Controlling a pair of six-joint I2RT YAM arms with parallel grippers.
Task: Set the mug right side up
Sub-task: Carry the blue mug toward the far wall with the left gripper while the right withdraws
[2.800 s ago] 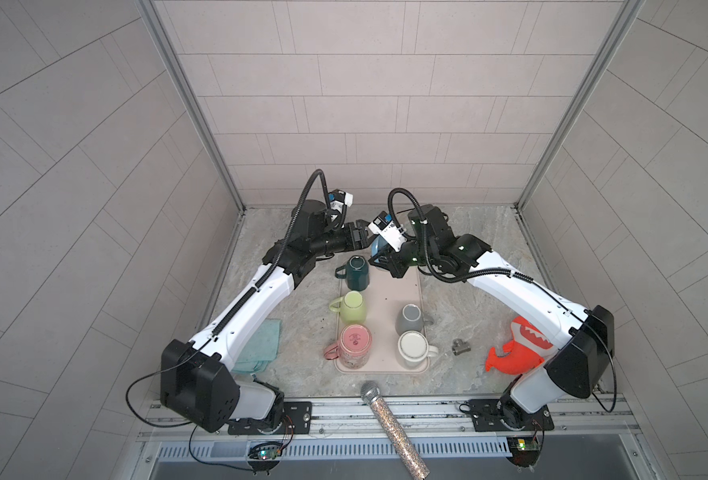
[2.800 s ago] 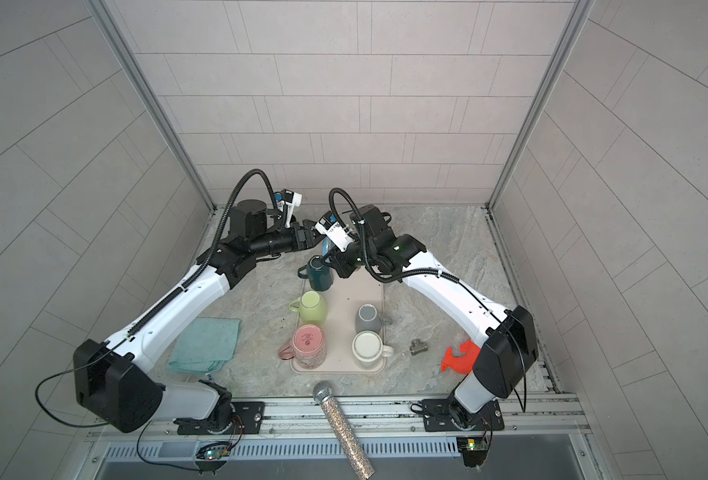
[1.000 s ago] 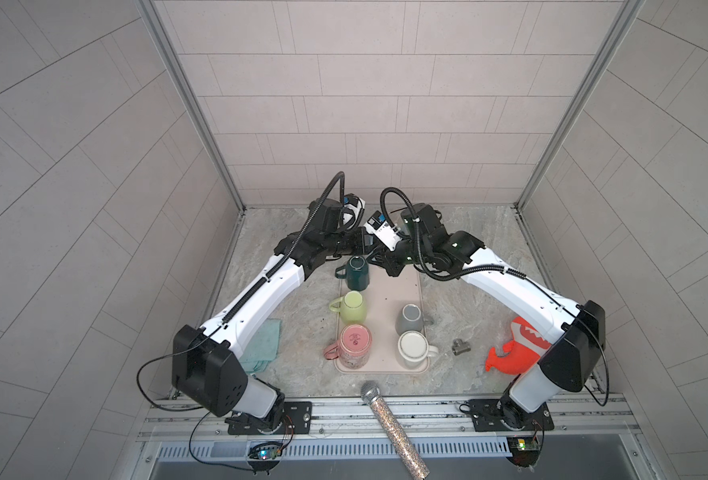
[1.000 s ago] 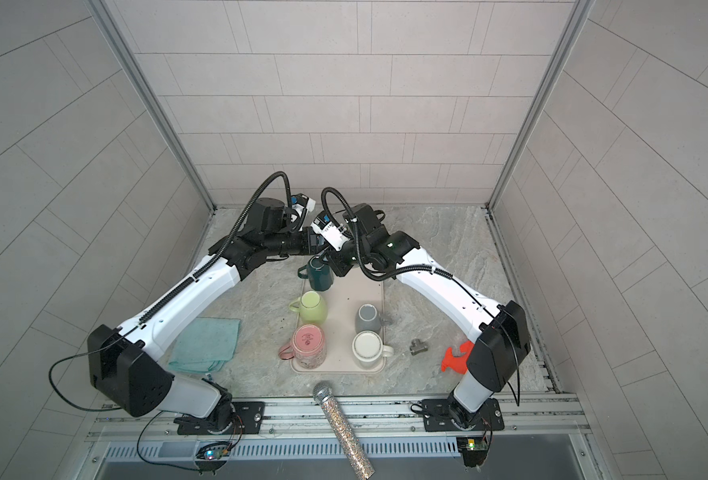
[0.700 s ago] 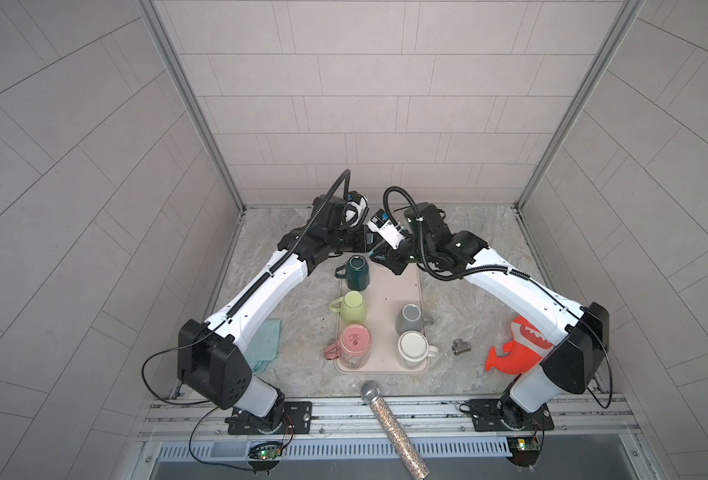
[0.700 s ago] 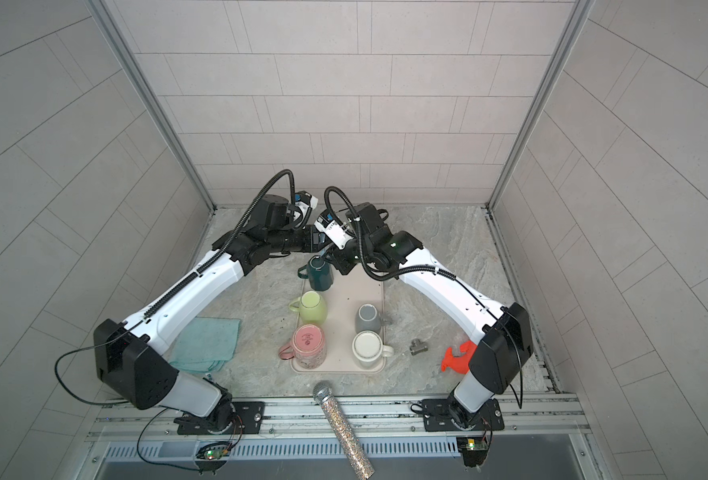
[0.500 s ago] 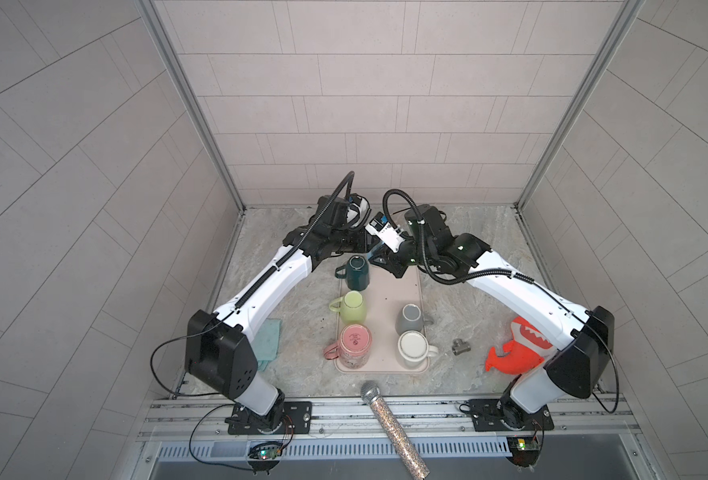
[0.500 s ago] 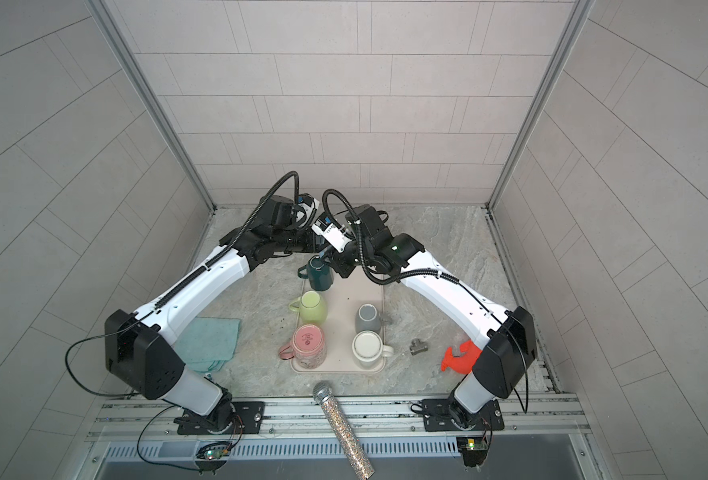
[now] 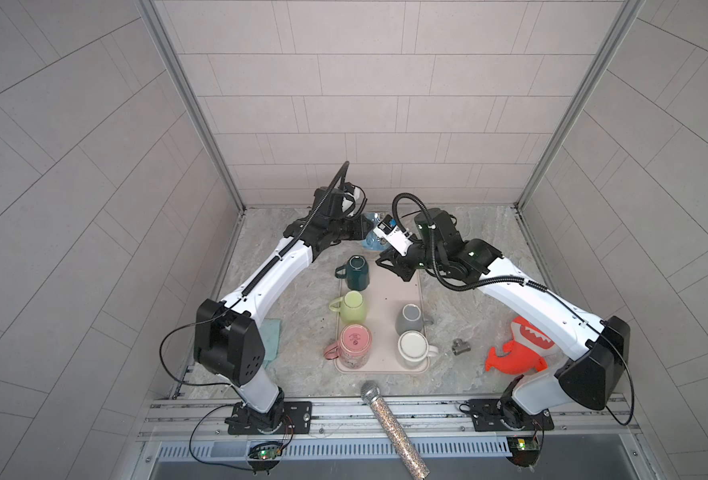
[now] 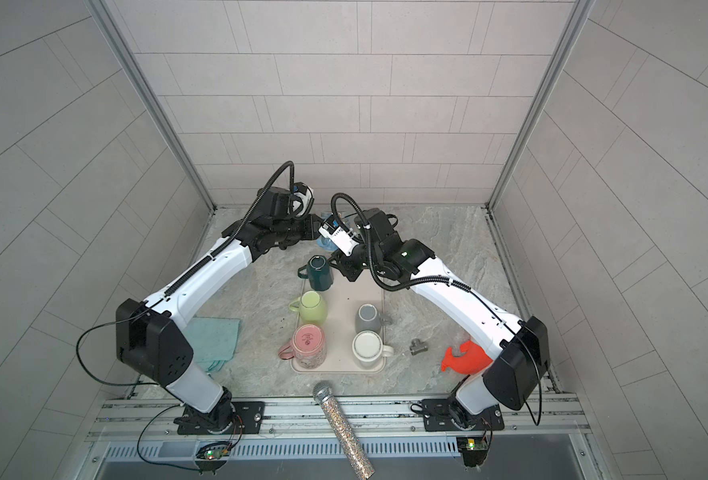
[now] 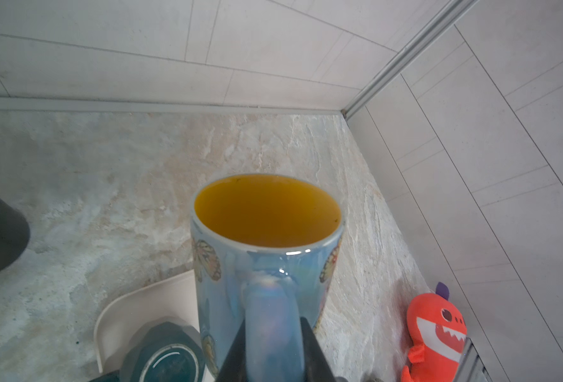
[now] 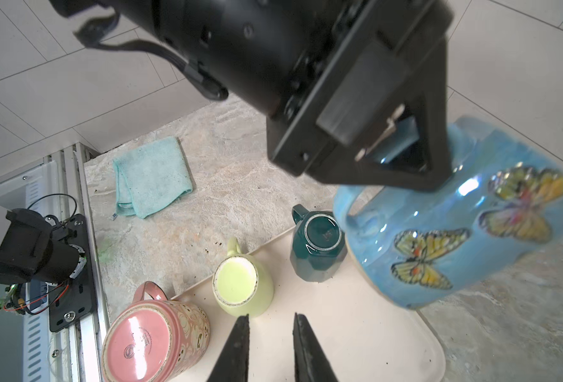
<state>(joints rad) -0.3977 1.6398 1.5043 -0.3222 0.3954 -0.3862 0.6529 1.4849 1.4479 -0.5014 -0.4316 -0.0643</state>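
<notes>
Butterfly mug [image 9: 370, 241] hangs just above the far end of the tray [image 9: 394, 291] in both top views.

Left wrist view: the left gripper [image 11: 271, 334] clamps its handle. Finish rolling it until the mouth faces up, then lower it.

Right wrist view: the right gripper [image 12: 270, 322] is narrowly parted and empty. The dark green mug [image 12: 316, 251] crowds that end of the tray.

Count check, whole table.

Mugs: six. I tally one blue butterfly mug [image 12: 438, 238] up off the table at the far end, plus five on the pale tray [image 9: 389, 291]. Those are the dark green mug [image 9: 357, 273], yellow-green mug [image 9: 352, 306] and pink mug [image 9: 354, 345] down its left side, and the grey mug [image 9: 411, 319] and white mug [image 9: 412, 349] down its right.

Trays: one.

Cloths: one, the teal cloth [image 10: 215, 336], left.

Plush toys: one, the orange shark toy [image 9: 518, 349], right.

Metal fittings: one metal fitting [image 9: 459, 345], between tray and shark.

Microphones: one glitter microphone [image 9: 389, 424], at the near edge.
</notes>
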